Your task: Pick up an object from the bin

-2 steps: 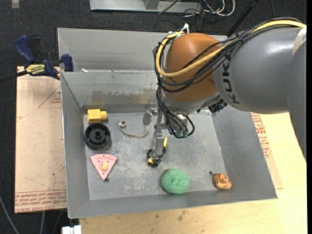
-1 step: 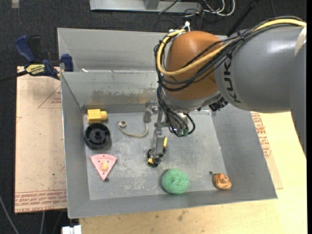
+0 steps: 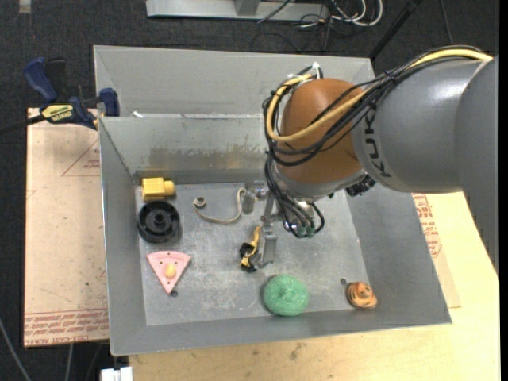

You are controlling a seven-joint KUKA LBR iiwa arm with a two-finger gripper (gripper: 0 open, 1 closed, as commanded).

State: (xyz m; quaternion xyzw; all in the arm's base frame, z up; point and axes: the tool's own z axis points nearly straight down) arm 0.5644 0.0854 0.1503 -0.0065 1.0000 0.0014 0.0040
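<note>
One small black-and-yellow piece (image 3: 251, 255) lies in the middle of the bin (image 3: 182, 137), just left of the gripper (image 3: 266, 240) (open or closed, cannot tell). Green ball (image 3: 285, 294) sits nearer. Judged: grasp and lift remain.

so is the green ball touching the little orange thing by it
Apart. The camera view shows a stretch of bare grey bin floor between the green ball and the small orange object.

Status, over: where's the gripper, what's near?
Gripper low in grey metal bin. Small black-and-yellow piece right beside it, grasp unconfirmed. Green spongy ball nearby, apart.
</note>
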